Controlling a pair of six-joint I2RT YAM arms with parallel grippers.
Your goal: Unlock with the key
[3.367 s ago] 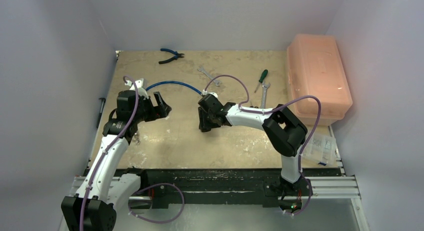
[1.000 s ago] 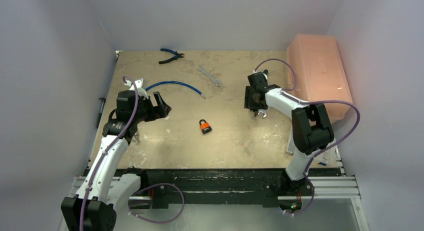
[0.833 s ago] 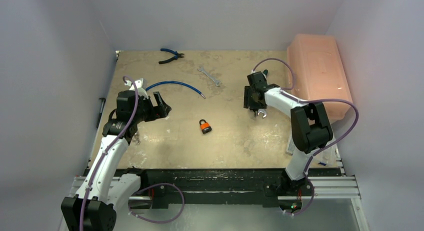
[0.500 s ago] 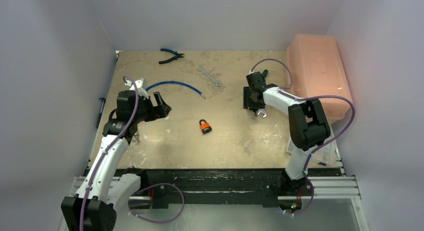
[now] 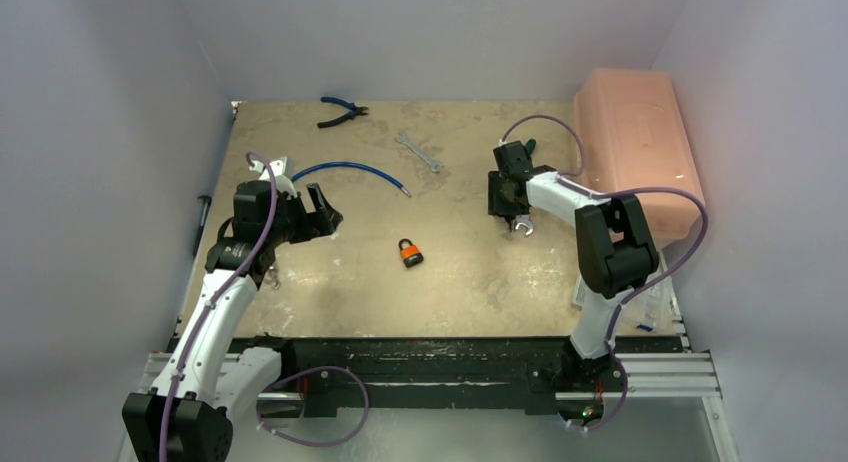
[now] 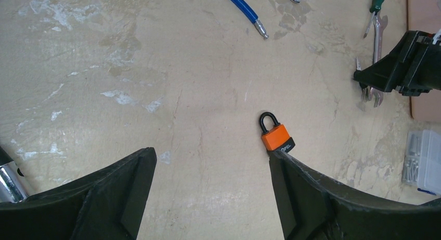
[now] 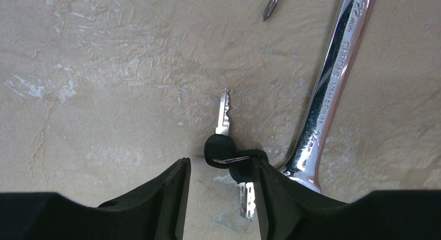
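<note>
Since the earliest view, the right arm has swung from the middle of the table to its right side, uncovering the padlock (image 5: 409,252); the left arm has not shifted. The left gripper (image 6: 210,162) hovers with its fingers wide apart and nothing between them. The padlock, an orange block with a black hooped shackle, lies flat on the scuffed beige table (image 6: 156,68). The right gripper (image 7: 221,172), its fingers slightly wider apart now, straddles the rounded black heads of two toothed silver keys (image 7: 223,141), just beside a shiny chrome wrench (image 7: 333,89).
</note>
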